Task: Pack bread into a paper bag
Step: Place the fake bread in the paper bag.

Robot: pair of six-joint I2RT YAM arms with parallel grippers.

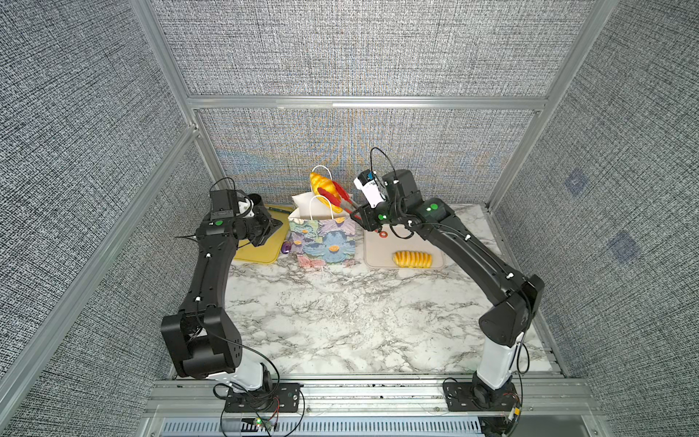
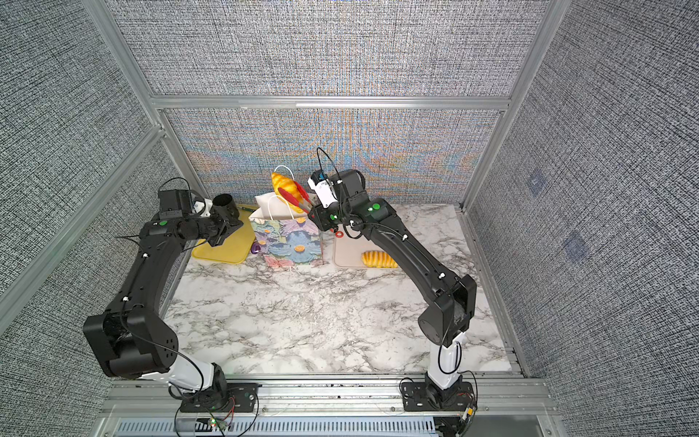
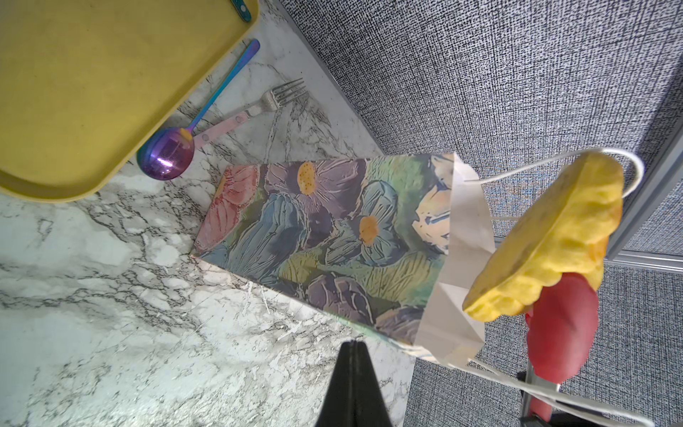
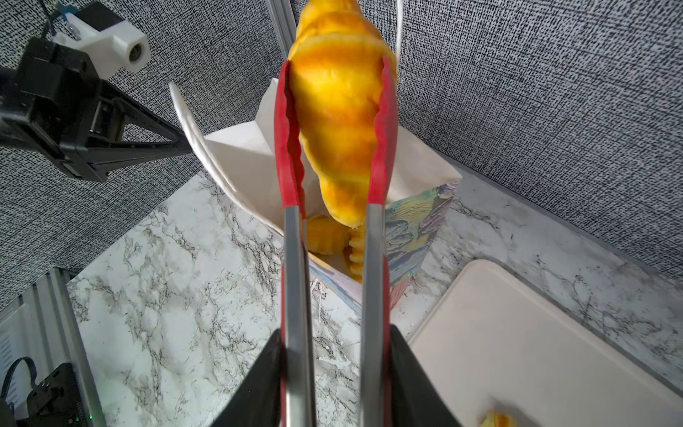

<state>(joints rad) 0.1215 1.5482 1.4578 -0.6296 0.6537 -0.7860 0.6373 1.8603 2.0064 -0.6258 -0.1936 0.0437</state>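
Note:
A golden croissant-shaped bread point(image 1: 320, 183) point(image 4: 338, 122) hangs over the open mouth of the flowered paper bag point(image 1: 325, 238) point(image 3: 332, 229), pinched between the red tips of metal tongs point(image 1: 336, 198) point(image 4: 295, 240). My right gripper point(image 1: 357, 216) point(image 4: 336, 332) holds the tongs' two arms, at the bag's right. More bread point(image 4: 327, 233) lies inside the bag. A long ridged roll point(image 1: 412, 259) point(image 2: 379, 259) rests on the beige board point(image 1: 382, 249). My left gripper point(image 1: 278, 226) point(image 3: 353, 344) is shut and empty, just left of the bag.
A yellow tray point(image 1: 257, 249) point(image 3: 92, 92) lies under the left arm, with a purple spoon point(image 3: 166, 151) and a fork point(image 3: 258, 107) beside it. A black cup point(image 2: 224, 204) stands at the back left. A small red ring point(image 1: 382, 234) at the end of the tongs hangs above the beige board.

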